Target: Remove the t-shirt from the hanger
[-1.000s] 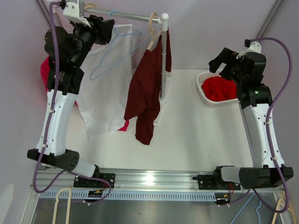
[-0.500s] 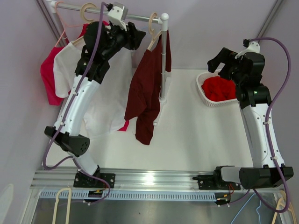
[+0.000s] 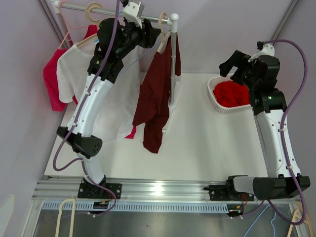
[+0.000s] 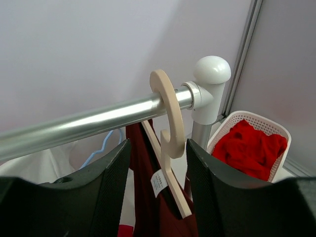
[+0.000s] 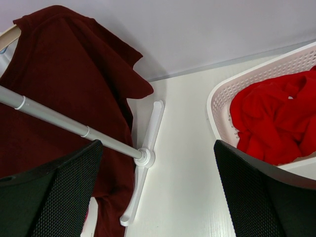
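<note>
Maroon t-shirt (image 3: 154,98) hangs upper centre of the top view on a wooden hanger (image 4: 170,118) at the rail's (image 4: 89,126) end. Judged light, limp and prone to snagging, so best taken at the shoulder or hem. Left gripper (image 4: 158,148) is spread astride the hanger's hook, pinching nothing. Right gripper (image 5: 157,148) is fully spread and empty.

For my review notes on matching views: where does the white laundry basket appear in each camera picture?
Top external: white basket, right of centre.
Left wrist: lower right.
Right wrist: right edge, cut off.
Shared landmark: the dark red t-shirt, in all three.
</note>
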